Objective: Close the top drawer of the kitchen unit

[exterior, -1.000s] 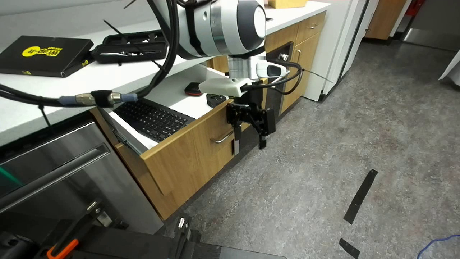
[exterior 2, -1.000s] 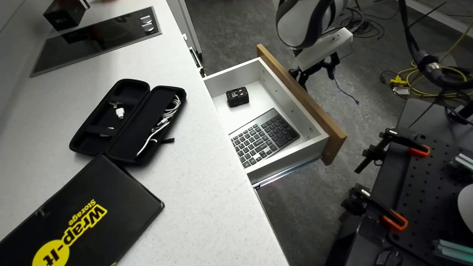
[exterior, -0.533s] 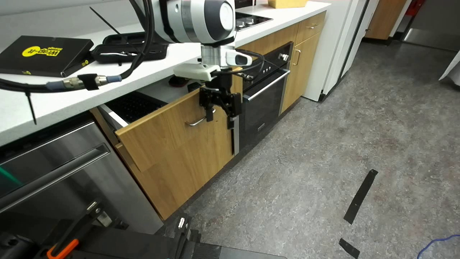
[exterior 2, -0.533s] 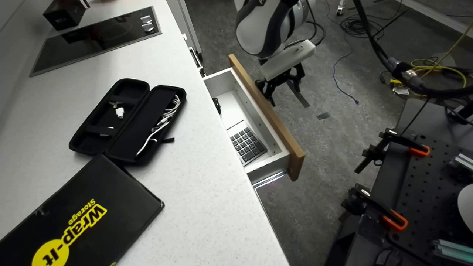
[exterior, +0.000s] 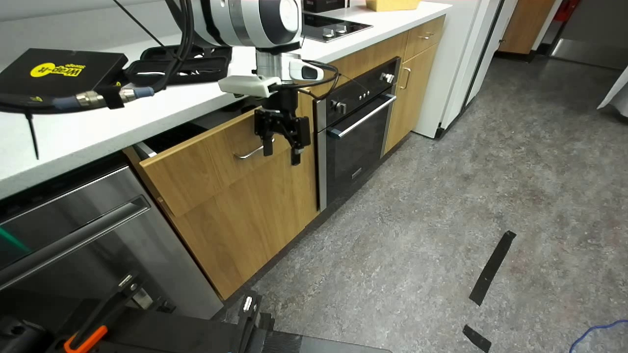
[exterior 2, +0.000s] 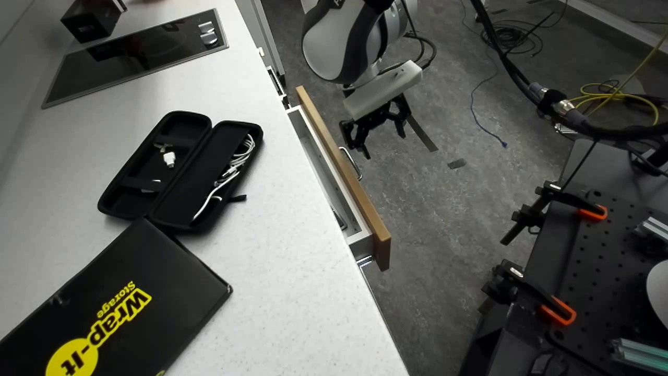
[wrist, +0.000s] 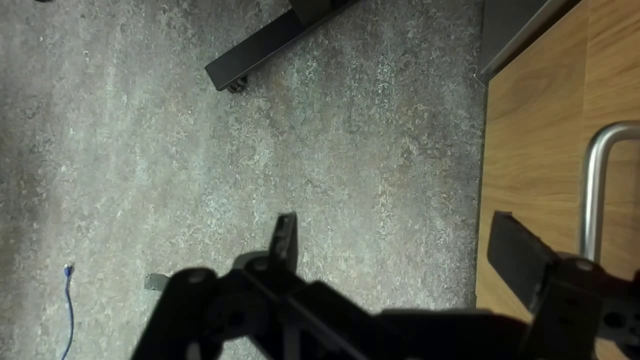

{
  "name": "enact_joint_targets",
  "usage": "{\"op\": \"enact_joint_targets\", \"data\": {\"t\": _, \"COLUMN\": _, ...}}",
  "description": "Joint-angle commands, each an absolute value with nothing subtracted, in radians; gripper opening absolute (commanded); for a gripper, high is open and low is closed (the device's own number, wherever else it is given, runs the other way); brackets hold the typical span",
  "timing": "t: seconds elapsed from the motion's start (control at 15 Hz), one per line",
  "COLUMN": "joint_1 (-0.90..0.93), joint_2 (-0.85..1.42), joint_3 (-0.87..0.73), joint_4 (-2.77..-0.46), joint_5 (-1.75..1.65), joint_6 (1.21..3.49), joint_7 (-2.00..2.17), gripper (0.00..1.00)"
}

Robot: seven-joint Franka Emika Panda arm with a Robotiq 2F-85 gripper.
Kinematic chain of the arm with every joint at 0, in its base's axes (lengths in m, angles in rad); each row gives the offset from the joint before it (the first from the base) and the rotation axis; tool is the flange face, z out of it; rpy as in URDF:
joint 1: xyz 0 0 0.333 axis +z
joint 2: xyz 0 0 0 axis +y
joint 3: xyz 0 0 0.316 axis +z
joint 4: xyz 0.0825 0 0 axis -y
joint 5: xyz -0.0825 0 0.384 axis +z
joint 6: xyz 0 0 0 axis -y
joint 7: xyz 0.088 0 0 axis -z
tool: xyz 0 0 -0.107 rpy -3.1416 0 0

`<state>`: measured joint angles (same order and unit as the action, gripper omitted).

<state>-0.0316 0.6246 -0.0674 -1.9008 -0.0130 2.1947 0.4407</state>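
Wrap-It box point(exterior 2: 120, 305) — beside open black case point(exterior 2: 188, 172) | white cable point(exterior 2: 229, 171) in case | black floor tape point(exterior: 492, 268)

top drawer point(exterior: 201, 164): smooth, grained wood front; bar handle point(wrist: 593, 195): shiny metal; countertop point(exterior 2: 284, 240): smooth, speckled; cooktop point(exterior 2: 141, 57): glossy; gripper point(exterior: 282, 153): matt; floor point(exterior: 392, 220): matt.

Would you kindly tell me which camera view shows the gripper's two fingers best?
The wrist view does: both fingers of the gripper appear close up, with a wide gap between them. Both exterior views show them too, also apart, but much smaller, outside the top drawer.
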Motion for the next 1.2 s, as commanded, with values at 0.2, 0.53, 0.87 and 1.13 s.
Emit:
{"op": "enact_joint_targets", "data": {"t": 0.2, "joint_1": 0.01, "joint_2": 0.765, "joint_3": -0.153, "joint_4": -1.8, "joint_5": 0.001, "joint_6": 2.284, "joint_7": 0.541, "gripper": 1.0}}
{"op": "enact_joint_targets", "data": {"t": 0.53, "joint_1": 0.022, "joint_2": 0.867, "joint_3": -0.122, "joint_4": -1.681, "joint_5": 0.044, "joint_6": 2.275, "joint_7": 0.566, "gripper": 1.0}}
{"op": "enact_joint_targets", "data": {"t": 0.87, "joint_1": 0.034, "joint_2": 0.868, "joint_3": -0.067, "joint_4": -1.631, "joint_5": 0.092, "joint_6": 2.282, "joint_7": 0.52, "gripper": 1.0}}
{"op": "enact_joint_targets", "data": {"t": 1.13, "joint_1": 0.031, "joint_2": 0.863, "joint_3": -0.018, "joint_4": -1.598, "joint_5": 0.131, "joint_6": 2.288, "joint_7": 0.476, "gripper": 1.0}}
